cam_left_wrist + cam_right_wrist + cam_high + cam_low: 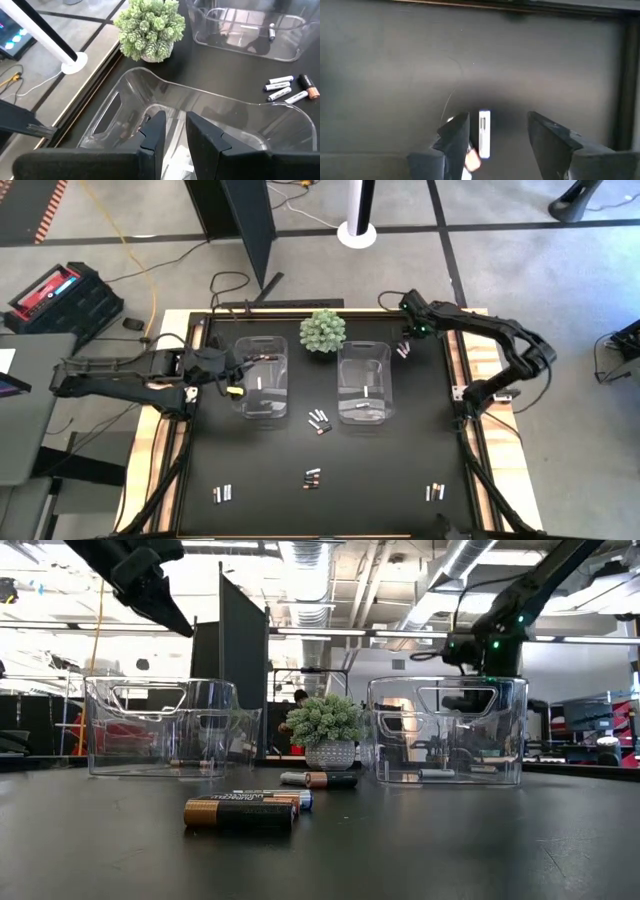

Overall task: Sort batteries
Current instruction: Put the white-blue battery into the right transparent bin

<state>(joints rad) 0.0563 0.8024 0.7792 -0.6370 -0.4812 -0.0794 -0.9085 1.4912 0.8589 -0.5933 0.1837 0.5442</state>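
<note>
My right gripper (499, 120) is open and points down at the table's far right, just above a small group of batteries (403, 350). A silver-white cell (484, 134) lies flat on the mat between its fingers, nearer one finger; I see no touch. My left gripper (175, 125) hovers over the left clear bin (260, 375). Its fingers stand a narrow gap apart with nothing visible between them. More batteries lie in groups on the mat (318, 420) (312, 477) (224, 493) (434, 492), and single cells rest in the left bin (258, 383) and the right bin (366, 391).
A green spiky plant in a pot (323, 332) stands at the far middle, between the bins. The right clear bin (364, 383) is close to my right gripper. The table's wooden right rim (462, 370) runs beside the right arm. Small groups of batteries lie along the near side.
</note>
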